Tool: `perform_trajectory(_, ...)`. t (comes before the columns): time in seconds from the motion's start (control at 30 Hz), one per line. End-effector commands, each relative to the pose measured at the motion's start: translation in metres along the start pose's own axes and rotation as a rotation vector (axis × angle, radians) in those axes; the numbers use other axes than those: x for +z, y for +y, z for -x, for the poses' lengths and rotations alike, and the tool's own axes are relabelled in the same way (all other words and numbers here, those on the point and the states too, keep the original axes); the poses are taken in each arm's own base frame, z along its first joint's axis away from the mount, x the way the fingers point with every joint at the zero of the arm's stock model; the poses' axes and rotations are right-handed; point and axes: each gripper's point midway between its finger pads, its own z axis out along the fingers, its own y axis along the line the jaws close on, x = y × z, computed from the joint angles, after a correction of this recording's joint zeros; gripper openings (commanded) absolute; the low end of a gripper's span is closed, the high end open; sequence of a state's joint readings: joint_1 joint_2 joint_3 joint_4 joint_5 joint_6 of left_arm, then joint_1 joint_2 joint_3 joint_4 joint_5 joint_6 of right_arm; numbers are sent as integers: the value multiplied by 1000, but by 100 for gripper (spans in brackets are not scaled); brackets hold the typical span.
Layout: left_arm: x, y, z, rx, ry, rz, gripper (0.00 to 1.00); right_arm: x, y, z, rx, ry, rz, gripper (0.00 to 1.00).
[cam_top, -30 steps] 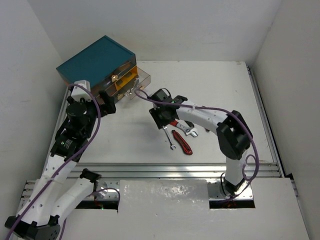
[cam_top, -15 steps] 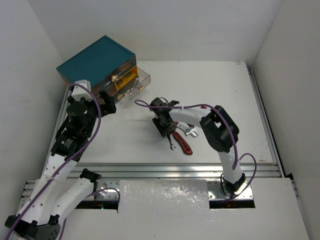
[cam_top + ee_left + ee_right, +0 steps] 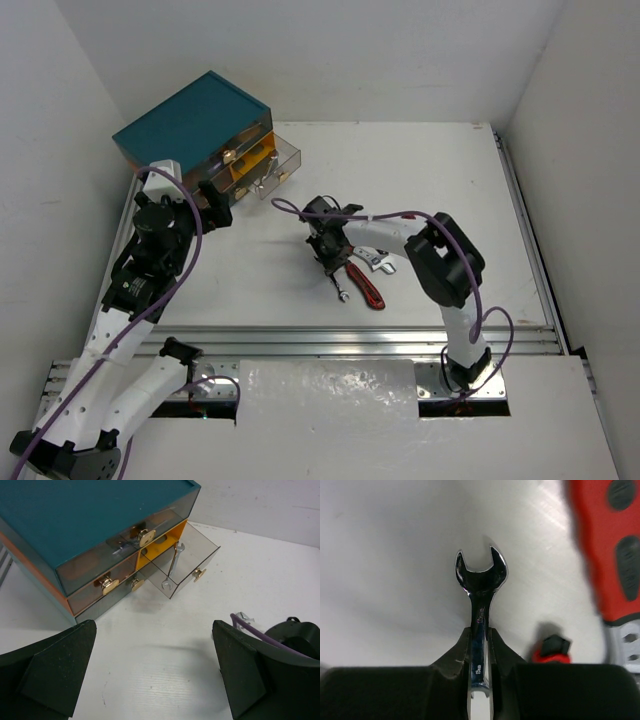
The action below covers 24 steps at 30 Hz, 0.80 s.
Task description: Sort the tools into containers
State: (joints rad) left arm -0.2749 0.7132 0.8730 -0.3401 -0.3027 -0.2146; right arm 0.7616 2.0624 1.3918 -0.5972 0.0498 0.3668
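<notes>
My right gripper (image 3: 479, 635) is shut on a silver open-end wrench (image 3: 480, 587), its open end pointing away over the white table; from above the gripper (image 3: 330, 255) is low at the table's middle with the wrench (image 3: 340, 290) below it. Red-and-black handled cutters (image 3: 366, 285) and an adjustable wrench (image 3: 378, 260) lie just right of it; the red handle (image 3: 615, 550) shows in the right wrist view. The teal-topped cabinet (image 3: 190, 125) stands back left with one drawer (image 3: 187, 555) pulled out, a silver wrench (image 3: 172, 567) inside. My left gripper (image 3: 155, 680) is open and empty before the cabinet (image 3: 90, 520).
White walls close the table on the left, back and right. An aluminium rail (image 3: 350, 340) runs along the near edge. A purple cable (image 3: 260, 632) from the right arm shows at the right of the left wrist view.
My right gripper came down to the tools at mid-table and closed on the silver wrench. The left arm has not moved.
</notes>
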Motion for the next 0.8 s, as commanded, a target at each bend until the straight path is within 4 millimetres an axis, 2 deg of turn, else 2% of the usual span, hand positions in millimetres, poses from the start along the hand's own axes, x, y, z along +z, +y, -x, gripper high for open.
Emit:
perform_trajectory(0.0, -2, 1, 15, -12, -58, 1, 100, -40, 38, 31, -6, -175, 201, 8)
perform_trajectory(0.13, -2, 2, 16, -12, -61, 6, 100, -88, 60, 60, -6, -343, 332, 8)
perform_trajectory(0.23, -2, 3, 16, -13, -62, 9, 100, -117, 61, 81, -2, -441, 343, 8)
perform_trajectory(0.27, -2, 3, 16, -13, -62, 10, 100, -127, 60, 93, 4, -486, 339, 8)
perform_trajectory(0.37, -1, 3, 16, -13, -62, 10, 100, -161, 56, 139, 36, -647, 360, 7)
perform_trajectory(0.43, -2, 4, 16, -13, -64, 15, 100, -191, 48, 183, 85, -797, 414, 9)
perform_trajectory(0.47, -2, 4, 15, -12, -63, 17, 100, -205, 60, 194, 40, -834, 521, 9)
perform_trajectory(0.5, -2, 5, 15, -12, -64, 20, 100, -210, 62, 216, 26, -914, 563, 8)
perform_trajectory(0.53, -1, 4, 15, -13, -62, 20, 100, -232, 54, 240, 71, -975, 590, 7)
perform_trajectory(0.57, -1, 4, 14, -11, -60, 19, 100, -238, 52, 255, 90, -991, 614, 7)
perform_trajectory(0.6, -1, 4, 14, -13, -60, 18, 100, -215, 49, 269, 148, -957, 626, 7)
perform_trajectory(0.63, 0, 4, 13, -10, -57, 17, 100, -240, 41, 293, 160, -1034, 630, 7)
perform_trajectory(0.7, 0, 3, 13, -9, -53, 15, 100, -238, 31, 329, 215, -1091, 626, 7)
perform_trajectory(0.77, 1, 2, 13, -11, -52, 10, 100, -231, 23, 350, 230, -1115, 635, 7)
